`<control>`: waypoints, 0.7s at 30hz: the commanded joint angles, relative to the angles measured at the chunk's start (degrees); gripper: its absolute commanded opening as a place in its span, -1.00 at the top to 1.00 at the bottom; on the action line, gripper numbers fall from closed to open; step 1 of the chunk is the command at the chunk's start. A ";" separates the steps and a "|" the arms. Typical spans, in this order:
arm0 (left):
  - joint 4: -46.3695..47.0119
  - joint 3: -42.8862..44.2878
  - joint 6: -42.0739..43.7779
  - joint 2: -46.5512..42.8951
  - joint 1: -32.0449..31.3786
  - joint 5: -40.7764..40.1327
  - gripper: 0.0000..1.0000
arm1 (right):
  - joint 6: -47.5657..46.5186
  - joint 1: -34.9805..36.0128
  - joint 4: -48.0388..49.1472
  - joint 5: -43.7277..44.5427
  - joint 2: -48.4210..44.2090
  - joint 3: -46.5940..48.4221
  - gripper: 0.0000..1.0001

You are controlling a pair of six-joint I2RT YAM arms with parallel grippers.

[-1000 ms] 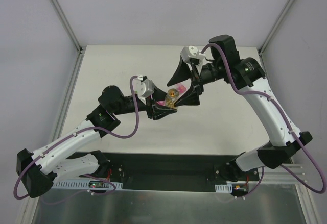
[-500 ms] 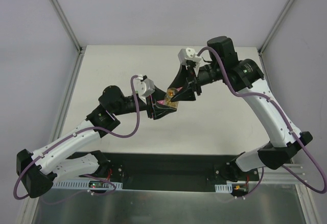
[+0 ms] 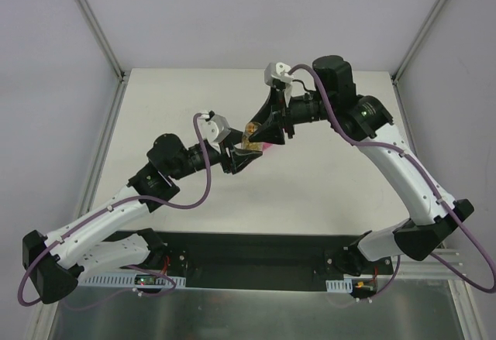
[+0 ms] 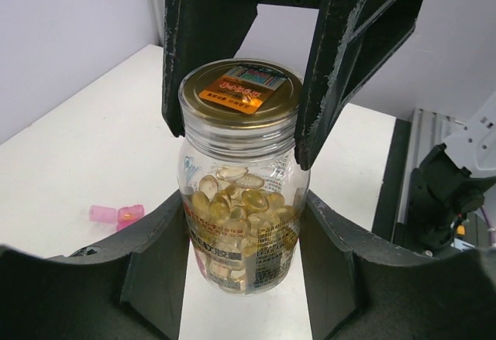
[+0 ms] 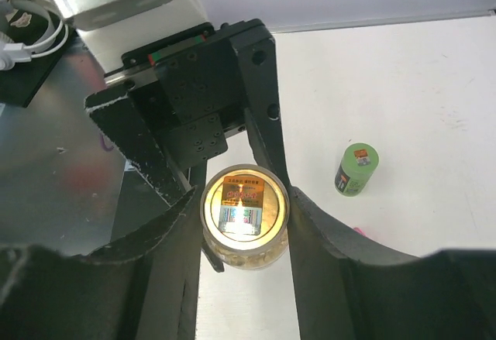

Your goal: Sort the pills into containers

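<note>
- The left gripper [image 4: 239,235] has the clear bottle [image 4: 242,224] clamped by its body, one dark finger against each side. The left wrist view shows this grip close up, with the bottle upright.
- Through the bottle's wall the same view shows the pills [image 4: 236,197], amber and heaped in the lower half, all inside the bottle. The right wrist view catches only a thin ring of them under the lid's edge.
- The right gripper [image 5: 242,198] reaches in from above and is drawn narrow on the gold lid [image 5: 244,204], a finger lying against each side of it. Its own camera looks straight down on the lid's label. The left wrist camera sees the lid side-on, flanked by those two fingers.
- Only the overhead view shows the two arms meeting over the middle of the white table [image 3: 155,100], the left from the lower left and the right from the upper right. There the bottle is just a small amber spot between the grippers.
- The containers [image 4: 116,214], a pink strip, lie on the table beyond and left of the bottle in the left wrist view, with only one end in sight. Whether their lids are open I cannot tell. Overhead they are a pink sliver under the grippers.
- A green bottle [image 5: 356,168] appears in the right wrist view alone, on the table well apart from the held bottle.
</note>
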 commanded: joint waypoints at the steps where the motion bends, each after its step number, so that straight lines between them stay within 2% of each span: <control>1: 9.48 1.55 1.86 -2.06 0.14 -4.77 0.81 | 8.05 -0.16 2.18 5.85 1.76 -0.92 0.20; 8: 9.57 1.47 4.85 -1.36 -0.03 -13.82 0.81 | 11.49 0.10 1.91 17.28 1.94 -1.44 0.13; 11: 9.57 1.73 5.03 -0.30 -0.03 -14.27 0.81 | 11.32 0.37 1.91 18.08 2.20 -1.97 -0.02; 17: 9.92 1.73 3.62 0.49 -0.03 -10.76 0.81 | 10.61 0.45 3.76 12.64 1.76 -3.29 -0.38; 21: 9.22 1.29 3.01 -0.12 0.05 -8.57 0.81 | 7.73 0.28 4.29 9.56 0.18 -3.82 -0.75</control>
